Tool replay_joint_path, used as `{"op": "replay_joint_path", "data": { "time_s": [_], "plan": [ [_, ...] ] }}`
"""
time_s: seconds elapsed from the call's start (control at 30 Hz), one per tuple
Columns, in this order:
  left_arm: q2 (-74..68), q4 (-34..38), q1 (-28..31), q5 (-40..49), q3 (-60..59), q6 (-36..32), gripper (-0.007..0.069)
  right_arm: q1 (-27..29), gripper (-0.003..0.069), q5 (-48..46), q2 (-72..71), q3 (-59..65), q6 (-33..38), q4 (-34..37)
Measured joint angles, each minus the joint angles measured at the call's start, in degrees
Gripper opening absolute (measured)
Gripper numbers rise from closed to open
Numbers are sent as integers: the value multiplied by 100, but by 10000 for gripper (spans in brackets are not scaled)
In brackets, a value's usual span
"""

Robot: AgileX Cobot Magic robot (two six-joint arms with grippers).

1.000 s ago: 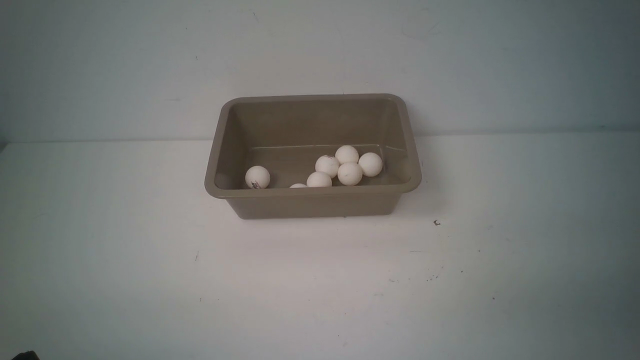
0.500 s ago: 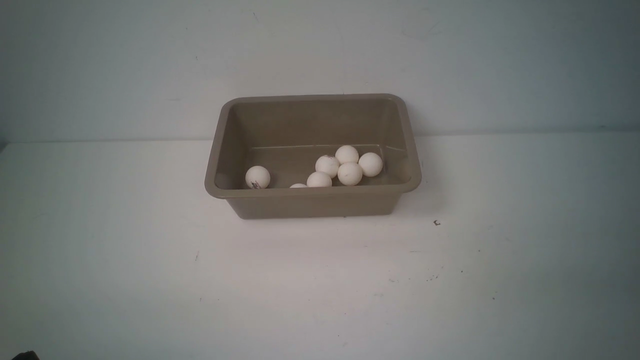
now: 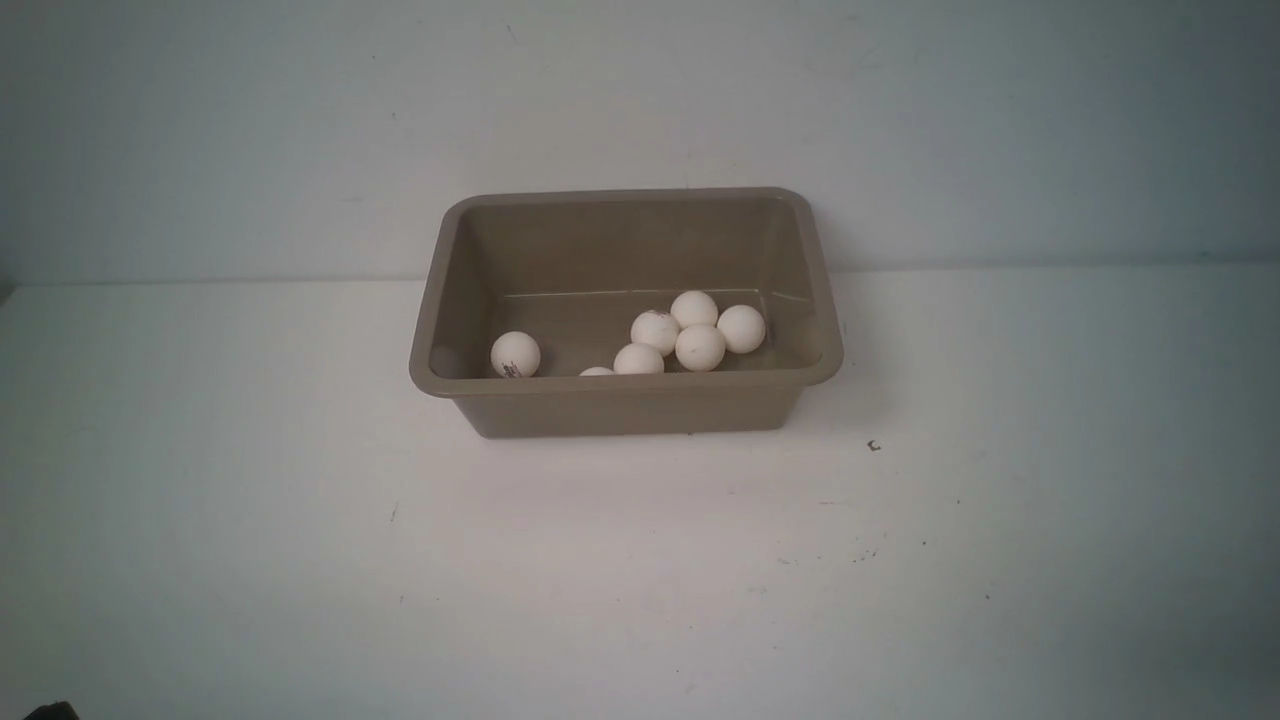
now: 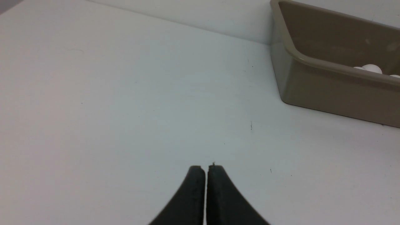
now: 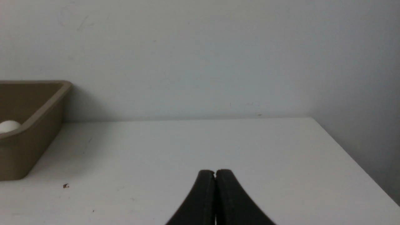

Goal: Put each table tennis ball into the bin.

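The taupe bin (image 3: 620, 405) stands in the middle of the white table. Several cream-white table tennis balls lie inside it: a cluster (image 3: 700, 346) toward its right and a single ball (image 3: 515, 354) at its left. In the left wrist view the bin (image 4: 318, 93) sits off to one side with a ball top (image 4: 372, 68) showing over its rim; my left gripper (image 4: 206, 167) is shut, empty, over bare table. In the right wrist view the bin's corner (image 5: 34, 137) and one ball (image 5: 8, 126) show; my right gripper (image 5: 215, 172) is shut and empty. Only a bit of my left gripper shows in the front view.
A white wall rises right behind the bin. A small dark fleck (image 3: 873, 446) lies on the table to the bin's right. The table's right edge (image 5: 353, 159) shows in the right wrist view.
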State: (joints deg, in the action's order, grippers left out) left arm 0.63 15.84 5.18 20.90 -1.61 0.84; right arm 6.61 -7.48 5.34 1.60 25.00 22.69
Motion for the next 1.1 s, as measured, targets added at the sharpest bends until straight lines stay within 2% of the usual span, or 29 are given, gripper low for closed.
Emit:
{"op": "replay_joint_path", "data": {
  "time_s": [0.33, 1.1],
  "plan": [
    [0, 0, 0, 0, 0, 0, -4, 0, -16, -1388, -579, 1, 12, -58],
    [0, 0, 0, 2, 0, 0, -4, 0, -16, -1501, -600, -16, -11, -57]
  ]
}}
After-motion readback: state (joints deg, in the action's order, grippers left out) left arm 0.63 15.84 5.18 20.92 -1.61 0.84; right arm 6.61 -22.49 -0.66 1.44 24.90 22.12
